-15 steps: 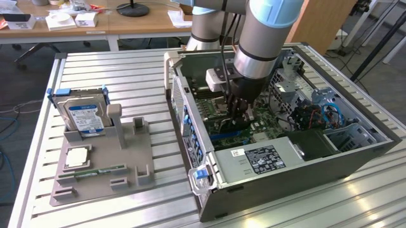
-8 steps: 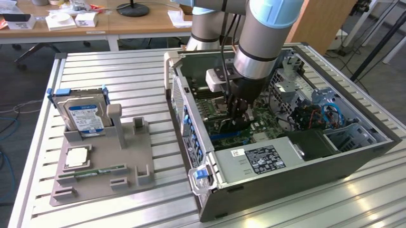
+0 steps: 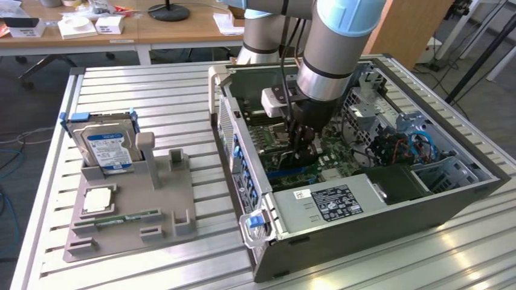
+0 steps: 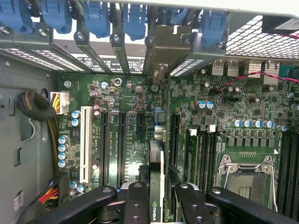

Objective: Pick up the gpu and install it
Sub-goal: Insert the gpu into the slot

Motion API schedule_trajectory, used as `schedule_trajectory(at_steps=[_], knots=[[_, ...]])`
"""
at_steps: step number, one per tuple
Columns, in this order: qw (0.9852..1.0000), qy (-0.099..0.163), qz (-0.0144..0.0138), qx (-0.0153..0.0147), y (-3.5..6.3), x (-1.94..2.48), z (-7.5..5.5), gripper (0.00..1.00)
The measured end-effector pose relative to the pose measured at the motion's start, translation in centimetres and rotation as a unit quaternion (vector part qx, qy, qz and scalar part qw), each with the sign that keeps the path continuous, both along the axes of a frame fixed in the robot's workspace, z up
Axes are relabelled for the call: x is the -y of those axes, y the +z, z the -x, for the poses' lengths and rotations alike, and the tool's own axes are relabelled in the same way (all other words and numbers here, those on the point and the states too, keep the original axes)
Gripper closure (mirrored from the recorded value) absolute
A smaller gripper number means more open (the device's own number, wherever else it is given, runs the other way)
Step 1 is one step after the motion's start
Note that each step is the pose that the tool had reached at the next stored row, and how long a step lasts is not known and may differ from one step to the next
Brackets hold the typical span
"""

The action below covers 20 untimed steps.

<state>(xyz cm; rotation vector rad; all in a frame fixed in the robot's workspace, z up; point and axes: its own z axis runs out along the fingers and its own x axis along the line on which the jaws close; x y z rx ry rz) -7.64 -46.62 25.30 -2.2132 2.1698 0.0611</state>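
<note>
End effector (image 3: 300,140) sits center frame in the exterior view, reaching down into the open computer case (image 3: 387,225) on the worktop (image 3: 137,84). Fingers are pinched narrow on the gpu (image 4: 156,161), holding it by its upper edge. The card hangs edge-on directly below the end effector, low over the motherboard (image 4: 117,93). Its long axis runs parallel to the black expansion slots (image 4: 122,140), pointing at the rear bracket row with the blue latches (image 4: 96,16). It lines up with a slot hidden beneath it. Cannot tell if the bottom edge is touching a slot or apart from it.
</note>
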Motion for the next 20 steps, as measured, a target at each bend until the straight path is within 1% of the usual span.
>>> schedule_trajectory(at_steps=[6, 11, 16, 20], knots=[[1.0000, 0.000, -0.0002, 0.0000, 0.03, 0.00, -0.01, 0.74], [1.0000, 0.000, -0.0001, -0.0023, 0.46, 0.00, -0.07, 0.74], [1.0000, 0.000, 0.0000, -0.0039, 0.52, 0.00, -0.12, 0.74], [1.0000, 0.000, 0.0000, -0.0040, 0.53, 0.00, -0.13, 0.74]])
